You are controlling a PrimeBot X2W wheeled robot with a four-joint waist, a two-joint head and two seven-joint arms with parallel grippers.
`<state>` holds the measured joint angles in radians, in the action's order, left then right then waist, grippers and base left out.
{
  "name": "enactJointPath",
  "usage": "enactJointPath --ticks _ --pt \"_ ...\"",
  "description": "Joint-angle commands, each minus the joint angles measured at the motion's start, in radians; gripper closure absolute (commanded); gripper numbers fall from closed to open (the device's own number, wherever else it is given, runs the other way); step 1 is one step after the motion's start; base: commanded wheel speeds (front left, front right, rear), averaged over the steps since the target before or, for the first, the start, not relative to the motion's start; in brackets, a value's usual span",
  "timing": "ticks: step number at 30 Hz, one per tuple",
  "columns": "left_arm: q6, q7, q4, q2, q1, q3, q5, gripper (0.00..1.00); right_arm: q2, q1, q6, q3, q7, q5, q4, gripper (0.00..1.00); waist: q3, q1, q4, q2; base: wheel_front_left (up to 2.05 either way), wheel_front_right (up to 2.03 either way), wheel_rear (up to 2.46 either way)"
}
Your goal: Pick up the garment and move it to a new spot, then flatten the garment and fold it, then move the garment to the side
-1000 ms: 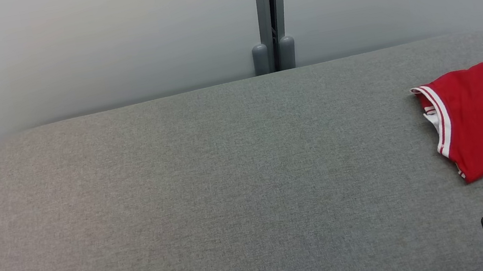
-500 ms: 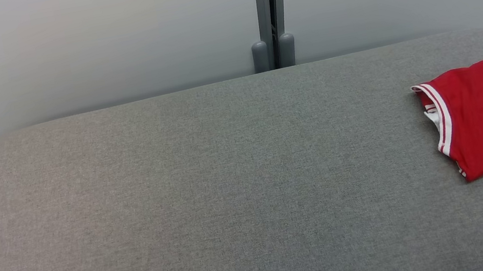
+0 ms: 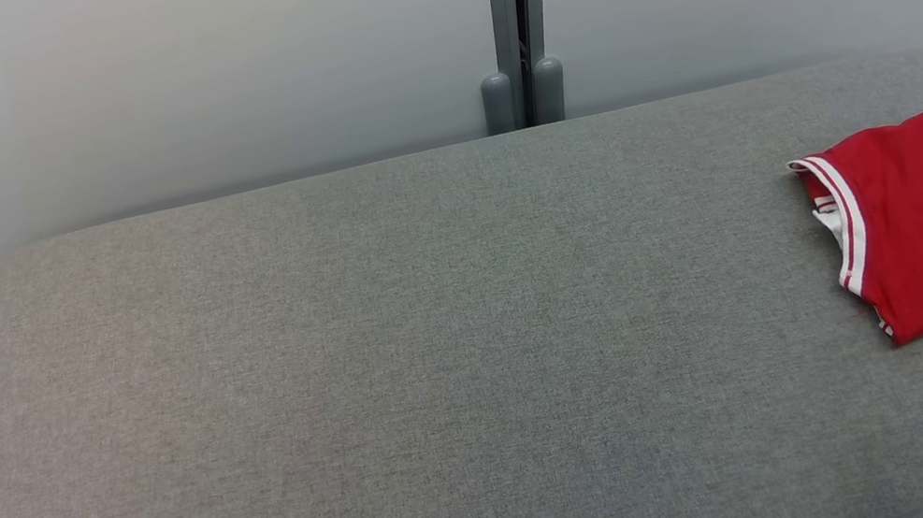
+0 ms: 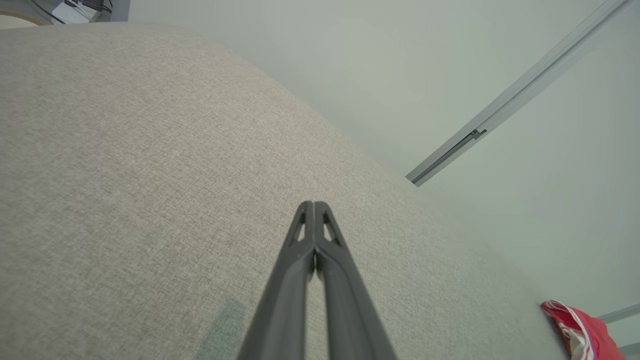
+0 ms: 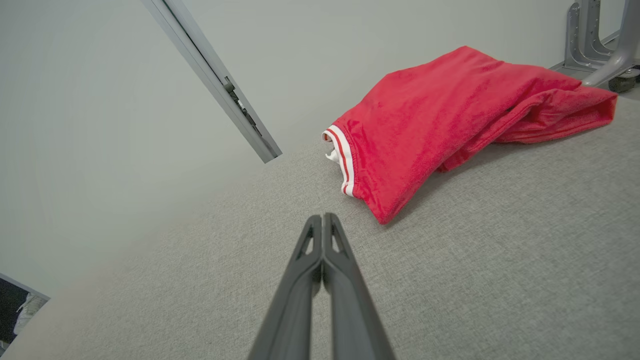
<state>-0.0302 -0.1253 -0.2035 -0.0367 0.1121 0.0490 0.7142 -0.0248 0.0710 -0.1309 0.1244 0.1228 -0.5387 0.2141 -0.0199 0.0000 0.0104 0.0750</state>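
right wrist view: red garment (image 5: 440,110) bunched far right on grey table (image 5: 500,260), right gripper (image 5: 323,220) and left gripper (image 4: 313,206) both pinched shut, empty, so reaching in closed could shove it off instead of grabbing.

You are working in what reads as a lab or partitioned test bay. The evidence: a broad grey fabric-covered surface (image 3: 398,327) with rounded corners, set against plain pale partition panels (image 3: 155,85) that meet at a grey metal post (image 3: 511,3) with two rounded caps at its foot. In the right wrist view, a grey metal bracket (image 5: 575,45) and a castor (image 5: 622,82) stand on the floor beyond the surface. In the left wrist view, cables (image 4: 80,6) lie past its far corner.
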Motion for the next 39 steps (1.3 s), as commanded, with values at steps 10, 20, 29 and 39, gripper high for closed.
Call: enactJointPath --ticks 10,20,29,39 --pt "0.015 0.040 0.016 -0.009 -0.067 0.017 0.157 1.00 -0.015 -0.061 0.000 0.002 -0.040 -0.187 0.009 1.00 -0.006 0.0000 -0.001 0.0000 0.00 0.00 0.00" --pt "0.023 0.072 0.016 -0.010 -0.102 0.026 0.276 1.00 -0.018 -0.095 0.000 0.001 -0.073 -0.329 0.025 1.00 -0.011 0.0000 -0.002 0.0000 0.00 0.00 0.00" --pt "0.031 0.099 0.015 -0.011 -0.128 0.034 0.373 1.00 -0.020 -0.122 0.000 0.000 -0.099 -0.446 0.037 1.00 -0.016 0.0000 -0.003 0.0000 0.00 0.00 0.00" --pt "0.038 0.124 0.015 -0.012 -0.154 0.041 0.462 1.00 -0.023 -0.147 0.000 -0.001 -0.123 -0.554 0.048 1.00 -0.021 0.0000 -0.004 -0.0001 0.00 0.00 0.00"
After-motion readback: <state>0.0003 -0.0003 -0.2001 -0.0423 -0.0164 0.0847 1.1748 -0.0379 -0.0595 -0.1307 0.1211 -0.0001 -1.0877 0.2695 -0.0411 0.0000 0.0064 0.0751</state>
